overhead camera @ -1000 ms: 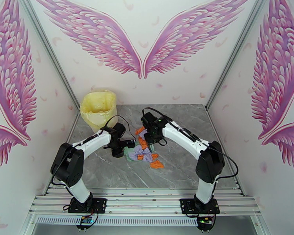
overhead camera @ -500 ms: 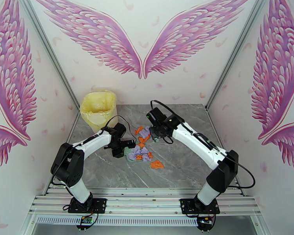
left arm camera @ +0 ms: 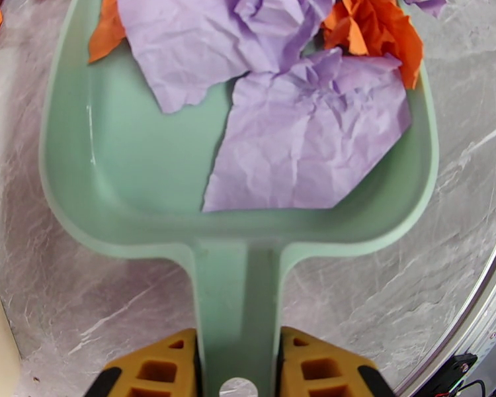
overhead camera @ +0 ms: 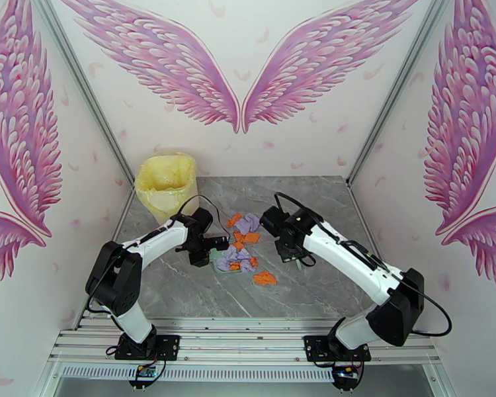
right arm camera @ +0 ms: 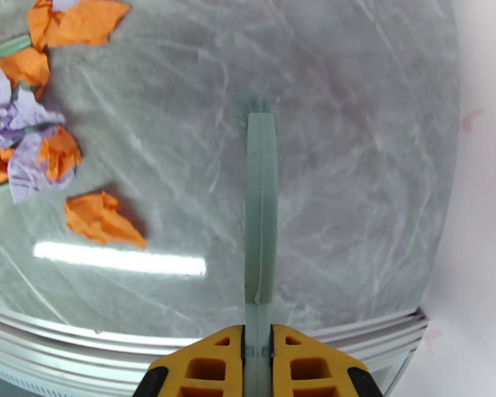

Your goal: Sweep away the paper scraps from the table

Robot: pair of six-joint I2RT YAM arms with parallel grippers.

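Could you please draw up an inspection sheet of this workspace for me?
Surface: grey marble-patterned table, scraps on it.
Job's things: crumpled orange and lavender paper scraps, several in the pale green plastic dustpan, others loose beside it; pale green brush; yellow-lined bin back left.
Clutter: nothing seen.
Grippers: left gripper shut on the dustpan handle; right gripper shut on the brush.
Cables: black cables loop above both wrists.
Surroundings: white walls with pink wings; metal frame.
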